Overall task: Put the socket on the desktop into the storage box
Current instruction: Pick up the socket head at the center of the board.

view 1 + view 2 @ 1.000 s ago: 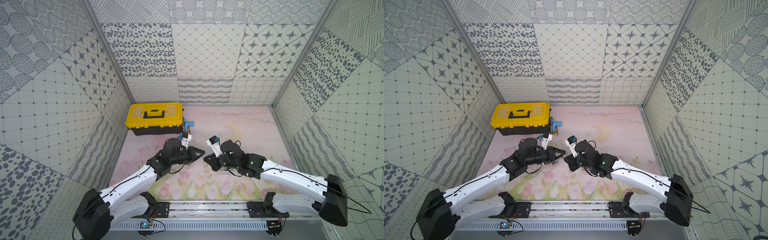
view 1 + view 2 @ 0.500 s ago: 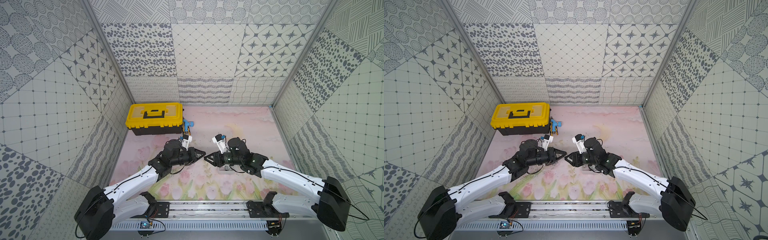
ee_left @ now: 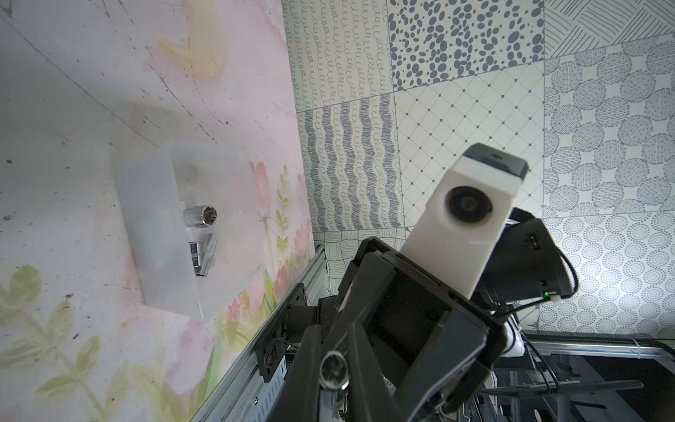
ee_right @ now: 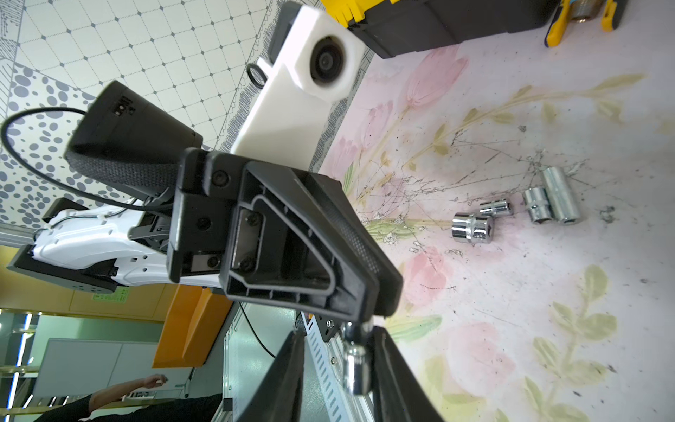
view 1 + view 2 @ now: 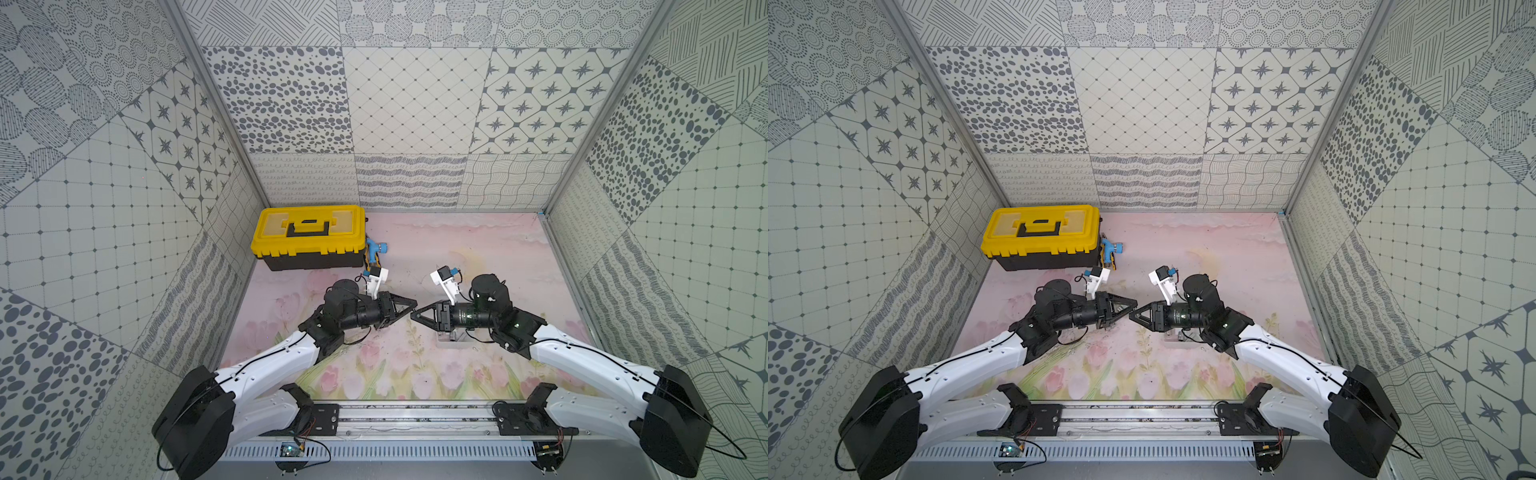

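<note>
A chrome socket is clamped in my left gripper, which is shut on it. The two grippers meet tip to tip above the middle of the desktop, left gripper against right gripper. The socket reaches in between the fingers of my right gripper. It lies against one finger, and a gap shows to the other finger. The clear storage box holds sockets and sits mostly hidden under my right arm in both top views. Several sockets lie loose on the desktop.
A yellow-lidded black toolbox stands at the back left by the wall. A blue and yellow tool lies beside it. The aluminium rail runs along the front edge. Patterned walls close in three sides.
My right gripper has turned a little and still faces the left gripper. Its jaws have opened around the socket that the left gripper holds. The left arm has barely moved.
</note>
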Controlling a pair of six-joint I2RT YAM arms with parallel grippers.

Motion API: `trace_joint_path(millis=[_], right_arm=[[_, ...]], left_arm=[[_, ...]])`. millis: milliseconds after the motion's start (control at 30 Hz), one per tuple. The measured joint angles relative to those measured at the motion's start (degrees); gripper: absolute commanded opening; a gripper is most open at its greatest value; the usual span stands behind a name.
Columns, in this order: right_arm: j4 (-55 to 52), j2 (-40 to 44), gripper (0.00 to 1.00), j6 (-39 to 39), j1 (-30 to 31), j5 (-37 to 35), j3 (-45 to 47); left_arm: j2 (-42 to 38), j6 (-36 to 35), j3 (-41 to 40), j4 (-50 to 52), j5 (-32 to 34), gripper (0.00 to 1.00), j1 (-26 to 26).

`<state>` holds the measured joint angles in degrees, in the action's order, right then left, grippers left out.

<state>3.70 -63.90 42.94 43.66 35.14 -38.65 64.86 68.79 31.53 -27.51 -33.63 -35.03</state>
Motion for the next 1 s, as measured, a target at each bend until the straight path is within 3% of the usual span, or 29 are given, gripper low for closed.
trace_joint_path(millis=[100,233,267,367,400,433,533,733,1000], right_arm=[[-0.24,0.02,0.01,0.02,-0.04,-0.28,0.13],[-1.22,0.74,0.00,-0.22,-0.02,-1.46,0.15],[-1.70,1.07,0.00,-0.35,-0.02,-2.14,0.15],[-4.24,2.08,0.00,-1.62,0.37,-4.63,-0.15],[-6.29,2.71,0.00,-2.10,0.48,-6.32,-0.42],[-8.46,3.34,0.00,-2.64,0.39,-8.59,-0.68],[-15.41,4.42,0.00,-3.85,0.37,-15.19,-1.90],[-31.67,2.71,0.00,-5.55,1.20,-33.90,-7.78],[-42.45,-6.82,0.00,-6.34,6.40,-47.54,-11.56]], left_arm=[[-0.02,0.44,0.00,-1.07,-0.48,0.00,0.00],[0.07,0.66,-0.20,-1.49,-0.66,0.00,0.02],[0.09,0.61,-0.20,-1.46,-0.68,0.04,0.02],[0.15,0.00,0.37,-0.07,-1.05,0.58,-0.04],[0.07,-0.28,0.74,0.96,-0.74,0.70,-0.02],[-0.07,-0.96,1.29,2.36,-0.20,0.76,0.02],[-0.94,-3.45,3.17,8.13,1.95,0.79,0.04],[-1.38,-10.12,7.26,20.94,9.86,0.75,0.04],[1.90,-15.17,9.88,29.44,15.08,0.71,0.04]])
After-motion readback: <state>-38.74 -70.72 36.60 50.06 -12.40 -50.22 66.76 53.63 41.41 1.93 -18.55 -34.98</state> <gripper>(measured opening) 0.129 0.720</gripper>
